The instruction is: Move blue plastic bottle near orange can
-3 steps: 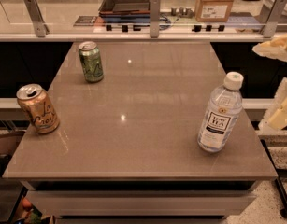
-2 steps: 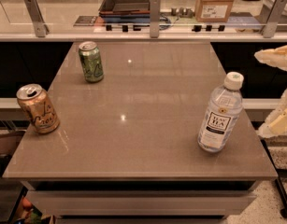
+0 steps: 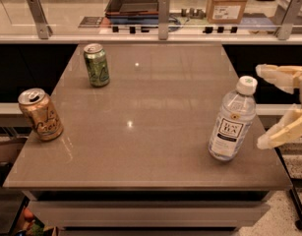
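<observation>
At the right edge of the grey-brown rectangular surface [image 3: 155, 132]: tall clear bluish plastic bottle [image 3: 232, 124] with white screw cap and white-and-black label, upright, touched by nothing.
At the left edge: orange-copper aluminium can [image 3: 41, 114] with silver top, standing, well apart from the bottle, nearly the full width of the surface between them.
Toward the far left corner: green aluminium can [image 3: 97, 65], upright, apart from both.
End effector [image 3: 259, 107]: cream-coloured, two-fingered, just off the right edge beside the bottle; fingers spread wide, one about level with the cap, the other low near the bottle's base; holds nothing, no contact with the bottle.
Just changed: sits lower than a second ago and slightly nearer the bottle; bottle and both cans in the same spots as before.
Meaning for the task: reads as the approach to a grasp; nothing of the move itself done yet; bottle still to be gripped, carried across the surface and set down near the orange-copper can.
Count: one bottle; two cans, one orange-copper and one green; one end effector with two fingers; one brown cardboard box [image 3: 228, 3] and one dark shallow tray [image 3: 135, 1] on the counter behind.
</observation>
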Robot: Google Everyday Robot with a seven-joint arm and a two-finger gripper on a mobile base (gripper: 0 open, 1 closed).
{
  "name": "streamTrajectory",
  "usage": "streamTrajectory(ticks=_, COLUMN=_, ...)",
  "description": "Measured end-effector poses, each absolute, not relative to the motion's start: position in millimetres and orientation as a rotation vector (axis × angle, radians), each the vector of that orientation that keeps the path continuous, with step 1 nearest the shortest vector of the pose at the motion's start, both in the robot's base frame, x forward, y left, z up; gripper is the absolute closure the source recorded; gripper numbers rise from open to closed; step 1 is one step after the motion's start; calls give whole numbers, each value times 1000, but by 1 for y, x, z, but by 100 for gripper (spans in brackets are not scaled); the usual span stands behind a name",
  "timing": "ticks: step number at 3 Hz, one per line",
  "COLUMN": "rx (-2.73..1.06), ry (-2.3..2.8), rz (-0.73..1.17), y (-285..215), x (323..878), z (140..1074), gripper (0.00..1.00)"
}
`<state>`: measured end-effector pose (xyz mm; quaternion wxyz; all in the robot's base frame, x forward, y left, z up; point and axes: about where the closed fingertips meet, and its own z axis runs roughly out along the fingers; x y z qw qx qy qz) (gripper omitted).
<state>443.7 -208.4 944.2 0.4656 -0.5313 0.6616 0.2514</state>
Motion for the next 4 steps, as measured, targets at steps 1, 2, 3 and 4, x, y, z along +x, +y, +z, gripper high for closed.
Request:
streamTrajectory(ticks=1, rx=-1231, ry=1549, rz=741, y=-195, x=444, z=933, gripper=0)
streamTrajectory(ticks=2, rx=-1174, ry=1527, rz=827, y=-181, x=438, z=919, gripper=0)
streamTrajectory(ticks=3, rx=-1179, ry=1526, rz=830, y=-178, x=438, z=919, gripper=16)
streamTrajectory(ticks=4, rx=-1183, ry=1523, rz=832, y=-176, x=438, z=920, gripper=41)
